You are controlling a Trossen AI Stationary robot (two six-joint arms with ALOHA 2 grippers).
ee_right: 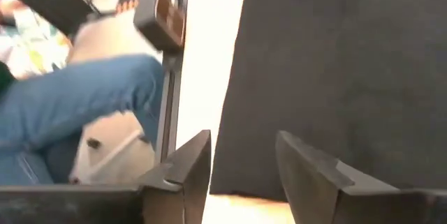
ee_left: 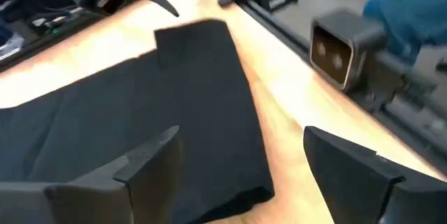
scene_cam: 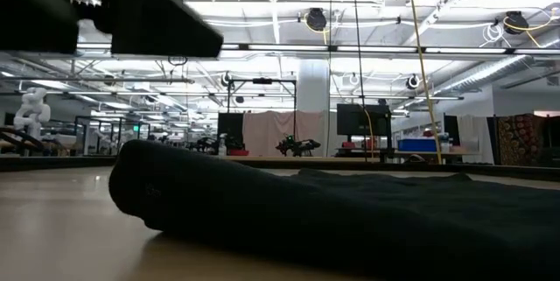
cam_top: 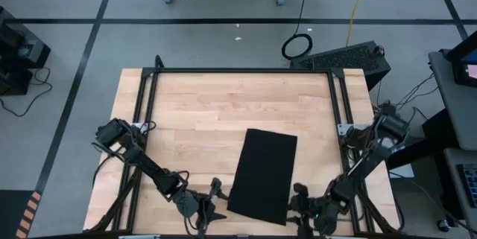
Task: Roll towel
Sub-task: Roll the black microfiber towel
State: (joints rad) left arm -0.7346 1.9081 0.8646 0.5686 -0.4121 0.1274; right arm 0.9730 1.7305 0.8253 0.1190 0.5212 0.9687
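High view: plain black soft cloth towel (cam_top: pixel 262 175) lies flat on the pale wooden tabletop (cam_top: pixel 201 112), a long rectangle slightly tilted, its near end close to the table's near edge. Left gripper (cam_top: pixel 212 203) sits low just beside the towel's near left corner; right gripper (cam_top: pixel 298 203) just beside its near right corner. Neither holds cloth.

Low view: towel (scene_cam: pixel 332 211) fills the foreground, a rounded fold at its left end, flattening to the right. A dark arm part (scene_cam: pixel 131 10) hangs blurred at top left. Room behind with lamps and benches.

Left wrist view: left gripper (ee_left: pixel 237 165), fingers (ee_left: pixel 140 165) spread well apart, hovering above the towel's (ee_left: pixel 140 112) edge, nothing between them. A grey camera block (ee_left: pixel 342 46) stands at the table's rim.

Right wrist view: right gripper (ee_right: pixel 244 168), fingers (ee_right: pixel 188 165) parted with a clear gap, empty, over the towel's (ee_right: pixel 349 70) border. A person's blue trouser leg (ee_right: pixel 77 105) shows beyond the table.
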